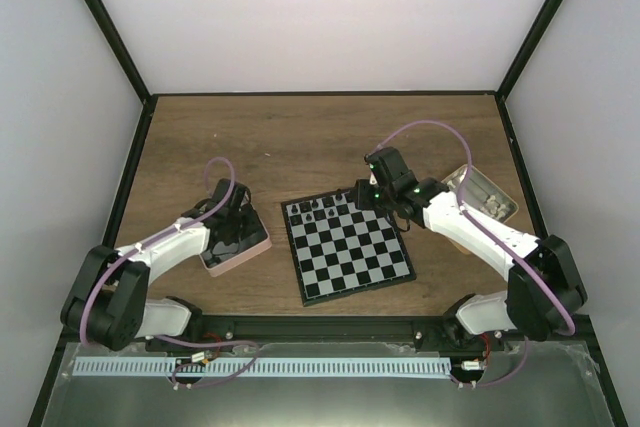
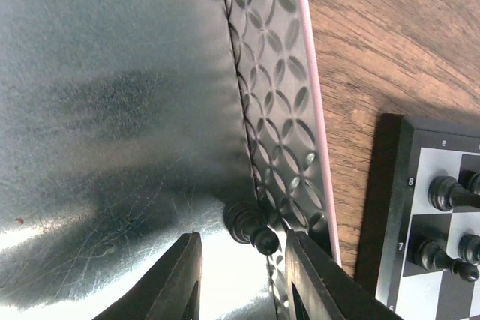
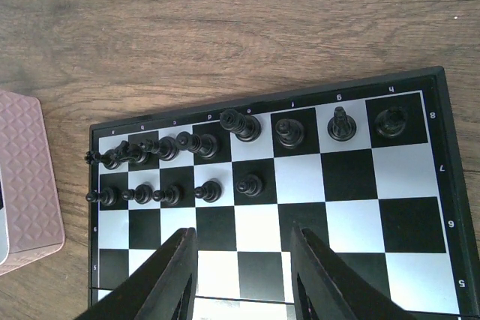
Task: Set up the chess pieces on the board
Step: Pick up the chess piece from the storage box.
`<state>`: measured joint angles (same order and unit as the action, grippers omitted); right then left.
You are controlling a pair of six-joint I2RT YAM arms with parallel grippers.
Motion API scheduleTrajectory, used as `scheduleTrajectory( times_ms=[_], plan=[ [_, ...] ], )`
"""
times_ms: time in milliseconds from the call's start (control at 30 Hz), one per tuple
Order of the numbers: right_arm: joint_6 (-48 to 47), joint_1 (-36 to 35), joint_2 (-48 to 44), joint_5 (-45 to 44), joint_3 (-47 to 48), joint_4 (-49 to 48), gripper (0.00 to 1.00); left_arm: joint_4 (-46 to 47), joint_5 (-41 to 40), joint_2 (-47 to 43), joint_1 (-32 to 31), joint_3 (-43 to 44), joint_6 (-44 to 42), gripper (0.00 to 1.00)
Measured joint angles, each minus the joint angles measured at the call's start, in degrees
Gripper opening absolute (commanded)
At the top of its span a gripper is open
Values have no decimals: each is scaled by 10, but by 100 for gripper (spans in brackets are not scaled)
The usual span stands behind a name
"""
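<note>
A: left gripper (image 2: pixel 241 260)?
B: down in the pink-rimmed tray (image 2: pixel 277 95), left of the board (image 3: pixel 405 222). Fingers apart. One black pawn (image 2: pixel 251 228) stands upright between the tips, against the tray wall on the board side. Neither finger looks clamped on it
A: right gripper (image 3: pixel 244 245)?
B: hanging over the board, around its middle rows. Fingers apart, nothing between them, only squares showing in the gap
A: pieces on the board?
B: black pieces (image 3: pixel 287 133) only, all at the board's far edge. Back row looks full, though the left end is crowded in the right wrist view. Five pawns (image 3: pixel 250 183) in the row just in front, on the left part
A: whites?
B: pale pieces (image 1: pixel 492 202) sit in the tan tin (image 1: pixel 512 205), right of the board, near its far corner. Can't count them from the top view
</note>
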<state>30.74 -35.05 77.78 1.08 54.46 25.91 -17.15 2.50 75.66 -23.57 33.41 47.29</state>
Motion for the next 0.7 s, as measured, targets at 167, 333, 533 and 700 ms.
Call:
scheduleTrajectory(
  times_ms=[167,333,533,700],
  plan=[
    [0,0,1,0,0,0,36,15,8,0,1,-4,-4,31],
    [1,0,1,3,-2,-1,36,31,5,14,2,-10,-7,26],
    [2,0,1,4,-2,-1,36,28,-16,32,2,-5,-5,24],
    [3,0,3,6,-2,-4,36,18,-28,33,3,-2,-5,19]
  ],
)
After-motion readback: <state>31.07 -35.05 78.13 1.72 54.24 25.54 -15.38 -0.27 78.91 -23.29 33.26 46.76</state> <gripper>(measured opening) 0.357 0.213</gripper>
